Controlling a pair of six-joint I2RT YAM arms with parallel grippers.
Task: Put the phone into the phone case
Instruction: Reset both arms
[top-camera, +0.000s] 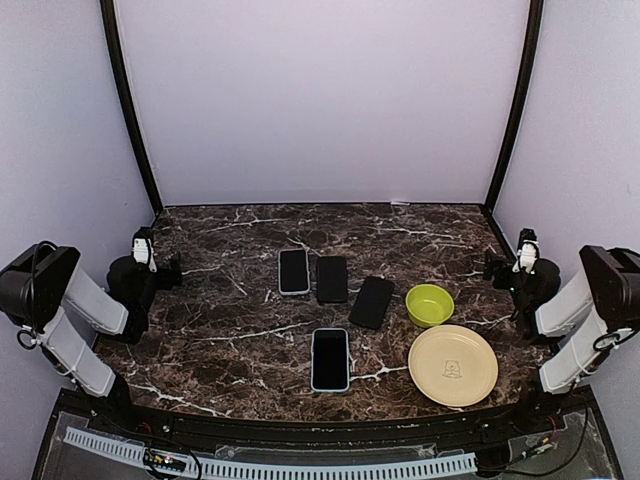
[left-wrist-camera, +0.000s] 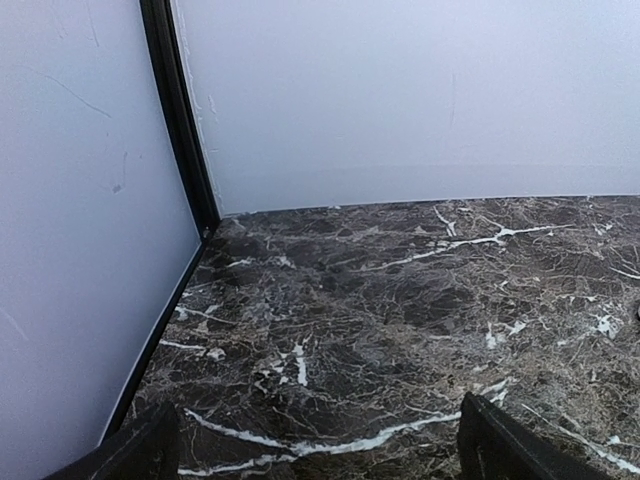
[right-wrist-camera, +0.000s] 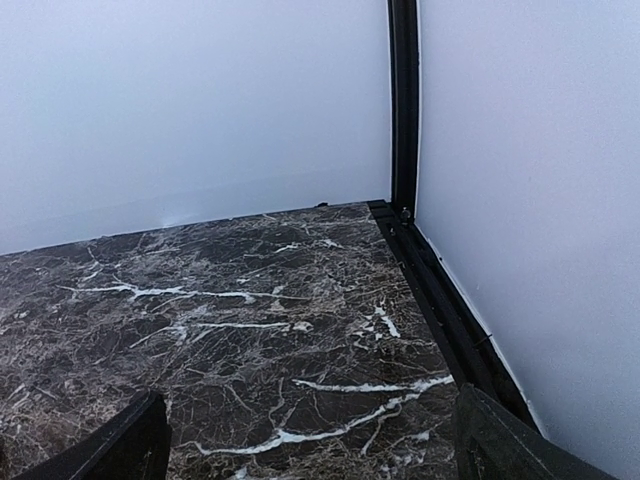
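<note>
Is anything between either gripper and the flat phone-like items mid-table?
Left gripper: only bare marble table up to the nearest light-rimmed phone. Right gripper: the green bowl sits roughly on the line to the tilted black slab; being low, it can probably be cleared from above.

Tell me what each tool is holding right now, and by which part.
Nothing is held. The left tool and the right tool both stand open, with only bare tabletop in the gap of each.
</note>
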